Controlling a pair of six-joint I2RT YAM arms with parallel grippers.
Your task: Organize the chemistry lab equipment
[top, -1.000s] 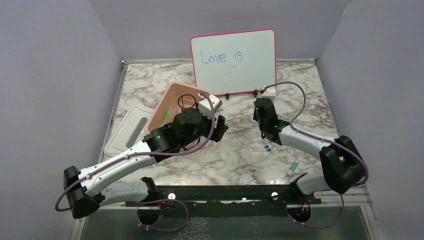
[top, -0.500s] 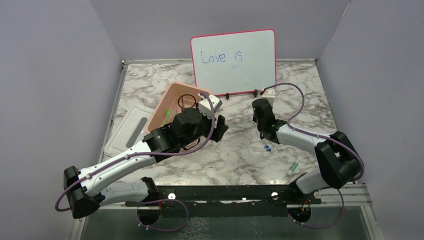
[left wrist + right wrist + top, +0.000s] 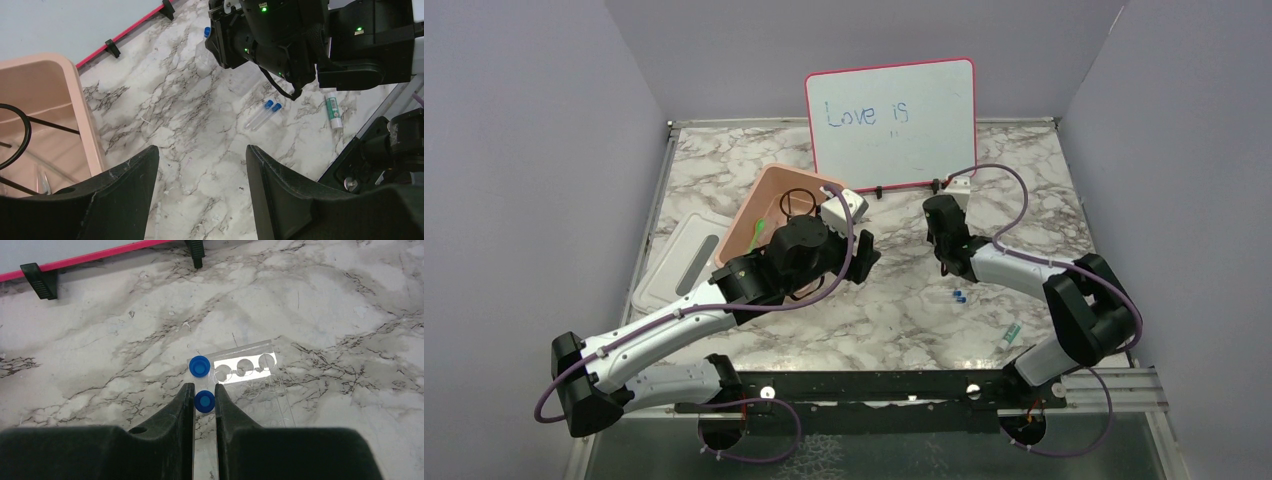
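With our right gripper [image 3: 204,392] clenched on a blue-capped tube [image 3: 204,401] held between its fingers [image 3: 175,412], already down in a hole of the clear rack [image 3: 255,364], beside the standing tube [image 3: 199,366] there, we should just let go.

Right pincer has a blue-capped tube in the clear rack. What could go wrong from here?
1. The blue-capped clear tube in the right pincer sits in its hole close to the seated tube in the clear plastic rack; opening the fingers may strike that cap.
2. A bump would likely shift the rack.
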